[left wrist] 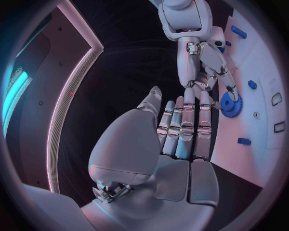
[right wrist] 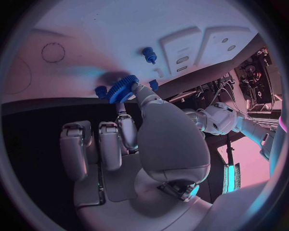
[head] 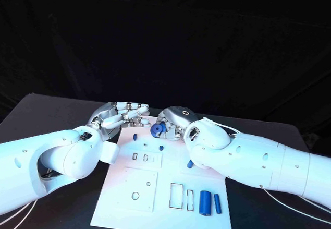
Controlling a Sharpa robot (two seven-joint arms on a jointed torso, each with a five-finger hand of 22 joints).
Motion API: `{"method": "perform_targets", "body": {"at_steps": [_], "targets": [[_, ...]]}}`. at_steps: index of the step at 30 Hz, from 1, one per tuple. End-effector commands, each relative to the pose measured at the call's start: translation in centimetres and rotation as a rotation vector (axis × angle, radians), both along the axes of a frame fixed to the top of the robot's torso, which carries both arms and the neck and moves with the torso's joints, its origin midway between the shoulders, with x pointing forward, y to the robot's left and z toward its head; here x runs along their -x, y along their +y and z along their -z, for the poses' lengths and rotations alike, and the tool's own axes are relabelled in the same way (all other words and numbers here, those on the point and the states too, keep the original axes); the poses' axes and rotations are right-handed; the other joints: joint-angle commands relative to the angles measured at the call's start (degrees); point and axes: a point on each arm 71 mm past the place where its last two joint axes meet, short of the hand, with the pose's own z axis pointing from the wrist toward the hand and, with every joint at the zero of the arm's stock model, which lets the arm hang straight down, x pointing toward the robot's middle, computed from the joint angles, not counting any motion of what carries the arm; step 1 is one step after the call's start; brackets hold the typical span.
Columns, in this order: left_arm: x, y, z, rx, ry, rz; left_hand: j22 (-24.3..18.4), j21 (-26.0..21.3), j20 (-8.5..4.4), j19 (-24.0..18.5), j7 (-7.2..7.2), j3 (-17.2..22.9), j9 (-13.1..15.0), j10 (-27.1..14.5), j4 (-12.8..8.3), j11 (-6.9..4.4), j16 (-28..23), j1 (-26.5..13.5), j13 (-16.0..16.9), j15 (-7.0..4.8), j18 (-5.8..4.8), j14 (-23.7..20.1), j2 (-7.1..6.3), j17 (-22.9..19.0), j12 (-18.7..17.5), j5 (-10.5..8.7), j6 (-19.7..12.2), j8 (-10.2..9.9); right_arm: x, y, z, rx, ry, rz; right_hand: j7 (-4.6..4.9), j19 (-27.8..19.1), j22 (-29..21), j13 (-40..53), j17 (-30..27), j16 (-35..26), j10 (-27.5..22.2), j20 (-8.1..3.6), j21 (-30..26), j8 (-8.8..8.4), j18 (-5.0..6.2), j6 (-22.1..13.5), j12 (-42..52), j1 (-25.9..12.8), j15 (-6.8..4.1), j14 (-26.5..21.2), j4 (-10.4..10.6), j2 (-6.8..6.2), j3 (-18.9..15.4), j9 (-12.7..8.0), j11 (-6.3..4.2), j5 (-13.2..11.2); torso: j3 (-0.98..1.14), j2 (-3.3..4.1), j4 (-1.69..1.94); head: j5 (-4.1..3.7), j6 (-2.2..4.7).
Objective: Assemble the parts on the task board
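Blue gear [head: 158, 128] in right robot hand [head: 181, 124]

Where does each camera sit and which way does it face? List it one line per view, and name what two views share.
Head view: on the robot's head, looking down at the task board; both white arms show.
Left wrist view: behind the left hand, facing the board's edge; the right hand shows too.
Right wrist view: behind the right hand, facing the board.
Shared: the blue gear that the right hand pinches appears in all three views.
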Motion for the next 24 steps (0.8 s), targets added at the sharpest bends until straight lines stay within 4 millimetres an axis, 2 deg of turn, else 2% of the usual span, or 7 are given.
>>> {"method": "perform_targets", "body": {"at_steps": [1,12,15,16,19,21,24], "targets": [[0.05,-0.20,-0.13,0.009,-0.005,0.019,0.0,0.3,-0.01,-0.3,0.45,0.2,-0.1,0.0,-0.3,0.38,0.4,-0.1,0.0,0.10,0.67,-0.3,0.50,0.1,-0.3,0.25,0.1,-0.2,-0.02,-0.31,0.49,0.034,0.018,0.019,-0.19,4.7,13.4,0.9,9.8,-0.1,-0.3,-0.40,-0.1,-0.15,-0.76,0.1,-0.2,-0.3,-0.27,4.8,0.0,0.04,0.2,0.1,-0.09,-0.3,0.03,0.03,0.03,0.05,-0.06],[-0.04,-0.04,-0.08,0.007,-0.002,0.017,0.0,0.3,0.00,-0.4,0.47,0.2,-0.1,0.0,-0.3,0.40,0.3,-0.1,0.0,0.12,0.66,-0.4,0.50,0.1,-0.4,0.25,0.1,-0.3,0.13,-0.45,0.40,0.023,0.004,0.026,-0.19,4.8,13.4,0.9,9.9,-0.1,-0.3,-0.39,-0.1,-0.16,-0.77,0.1,-0.2,-0.4,-0.26,4.8,0.1,-0.04,0.2,0.1,-0.09,-0.3,0.02,0.00,0.01,0.03,-0.10],[-0.05,0.06,-0.07,0.006,-0.001,0.014,0.0,0.3,0.00,-0.4,0.47,0.2,-0.1,0.0,-0.3,0.40,0.3,-0.1,0.0,0.12,0.66,-0.4,0.50,0.1,-0.4,0.25,0.1,-0.3,0.04,-0.51,0.43,0.022,0.004,0.034,-0.10,4.6,13.2,0.5,9.5,-0.3,-0.6,-0.36,-0.3,-0.34,-0.71,0.0,-0.6,-0.8,-0.22,4.7,0.2,-0.49,0.2,0.0,-0.02,-0.4,-0.02,0.00,-0.06,-0.05,-0.05],[-0.05,0.09,-0.07,0.005,-0.001,0.014,0.0,0.3,0.00,-0.4,0.47,0.2,-0.1,0.0,-0.3,0.40,0.3,-0.1,0.0,0.12,0.66,-0.4,0.50,0.1,-0.4,0.25,0.1,-0.3,0.01,-0.52,0.43,0.021,0.006,0.035,0.14,4.4,13.0,0.1,9.4,-0.3,-1.0,-0.32,-0.4,-0.82,-0.65,-0.8,-1.0,-1.2,-0.11,4.7,0.4,-0.82,0.1,-0.2,0.15,-0.9,-0.03,0.00,-0.08,-0.05,-0.07],[-0.06,0.13,-0.07,0.005,-0.001,0.013,0.0,0.3,0.00,-0.4,0.47,0.2,-0.1,0.0,-0.3,0.40,0.3,-0.1,0.0,0.12,0.66,-0.4,0.50,0.1,-0.4,0.25,0.1,-0.3,-0.02,-0.49,0.46,0.020,0.010,0.036,1.08,4.2,12.7,-0.8,9.3,-0.4,-1.8,0.11,-0.7,-2.95,-0.57,-4.2,-1.9,-2.1,0.53,4.7,1.0,-1.48,-0.1,-1.0,0.99,-4.1,-0.04,0.00,-0.02,-0.10,-0.09],[-0.05,0.12,-0.07,0.005,-0.001,0.014,0.0,0.3,0.00,-0.4,0.47,0.2,-0.1,0.0,-0.3,0.40,0.3,-0.1,0.0,0.12,0.66,-0.4,0.50,0.1,-0.4,0.25,0.1,-0.3,-0.04,-0.45,0.50,0.019,0.017,0.036,1.66,4.1,12.6,-1.0,9.3,-0.4,-2.1,0.58,-0.8,-4.24,-0.54,-5.9,-2.1,-3.0,1.06,4.6,1.9,-2.37,-0.7,-1.5,1.56,-6.1,0.00,-0.01,0.05,-0.12,-0.05],[-0.04,0.11,-0.07,0.005,-0.001,0.014,0.0,0.3,0.02,-0.4,0.49,0.2,-0.1,0.0,-0.3,0.42,0.3,-0.1,0.0,0.15,0.66,-0.5,0.48,0.1,-0.4,0.24,0.1,-0.3,-0.05,-0.41,0.58,0.018,0.030,0.033,1.92,4.1,12.6,-1.1,9.4,-0.4,-2.1,0.97,-0.8,-4.84,-0.53,-6.3,-2.1,-4.6,1.37,4.7,3.8,-3.19,-1.7,-1.7,1.88,-7.2,-0.02,0.00,0.07,-0.18,-0.02]]}}
